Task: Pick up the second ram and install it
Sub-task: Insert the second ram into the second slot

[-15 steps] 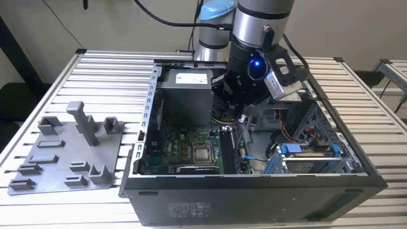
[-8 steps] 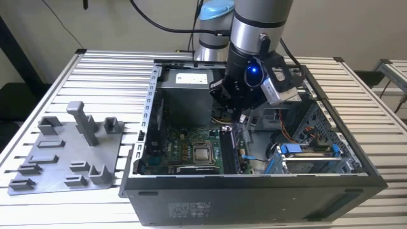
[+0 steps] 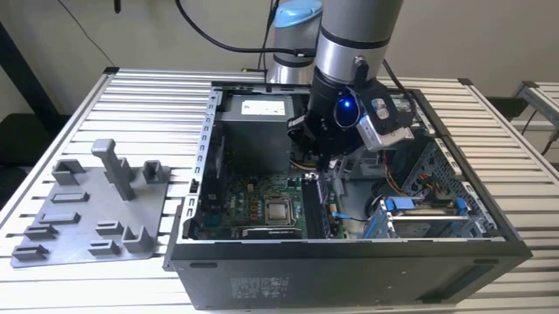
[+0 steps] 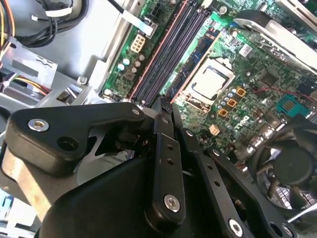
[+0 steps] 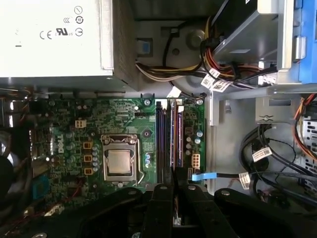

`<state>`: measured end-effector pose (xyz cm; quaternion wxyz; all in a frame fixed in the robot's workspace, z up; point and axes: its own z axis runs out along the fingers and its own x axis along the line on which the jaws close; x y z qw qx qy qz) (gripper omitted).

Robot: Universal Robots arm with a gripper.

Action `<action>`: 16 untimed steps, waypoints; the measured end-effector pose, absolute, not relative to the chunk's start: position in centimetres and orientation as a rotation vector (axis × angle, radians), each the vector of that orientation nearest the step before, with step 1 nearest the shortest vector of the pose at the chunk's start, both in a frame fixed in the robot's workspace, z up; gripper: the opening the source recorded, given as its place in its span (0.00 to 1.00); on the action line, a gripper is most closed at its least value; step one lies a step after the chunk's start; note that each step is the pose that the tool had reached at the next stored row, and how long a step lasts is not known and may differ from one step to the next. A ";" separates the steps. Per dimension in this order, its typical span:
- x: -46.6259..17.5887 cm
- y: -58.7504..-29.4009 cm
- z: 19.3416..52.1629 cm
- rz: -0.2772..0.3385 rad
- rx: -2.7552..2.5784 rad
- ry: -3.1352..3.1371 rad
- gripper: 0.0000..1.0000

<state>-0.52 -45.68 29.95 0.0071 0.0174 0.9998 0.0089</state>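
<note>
While the arm reaches down into the open computer case (image 3: 349, 268), its gripper (image 5: 174, 184) hangs over the row of memory slots on the green board (image 5: 64, 119). In the first wrist view its two black fingers (image 5: 161, 206) are drawn in narrow, and the thin top edge of the second memory stick (image 5: 172, 134) runs straight into the slim gap between them, so they appear closed on that stick's end. The stick stands on edge above the slots.

There are four slots, side by side. Only one carries a stick (image 5: 179, 134), on the side away from the processor (image 5: 119, 161). The three empty slots (image 5: 159, 139) lie between that stick and the processor. In the exterior view the sticks show as a dark upright strip (image 3: 318, 203) right of the processor, with the gripper (image 3: 325, 163) over the strip's far end.

One silver power supply box (image 3: 258, 127) sits at the far end of the case, left of the arm. Bundles of loose cables (image 5: 223, 74) crowd the space beside the slots, and one blue flat tab (image 5: 198, 176) lies close to the fingers. One round black fan (image 4: 292, 163) sits near the processor in the second wrist view.

Outside the case, on the exterior view's left, one grey tray (image 3: 83, 226) with upright posts rests on the slatted table (image 3: 148, 98), well apart from the gripper.
</note>
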 end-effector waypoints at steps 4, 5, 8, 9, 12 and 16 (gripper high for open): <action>-0.5 -45.8 29.3 0.028 0.054 3.127 0.14; -0.5 -45.9 29.2 0.028 0.054 3.127 0.14; -0.6 -46.0 28.7 0.028 0.061 3.127 0.14; -0.6 -46.0 28.5 0.028 0.062 3.127 0.14; -0.6 -46.0 28.0 0.028 0.070 3.126 0.14; -0.6 -46.0 27.3 0.028 0.086 3.126 0.14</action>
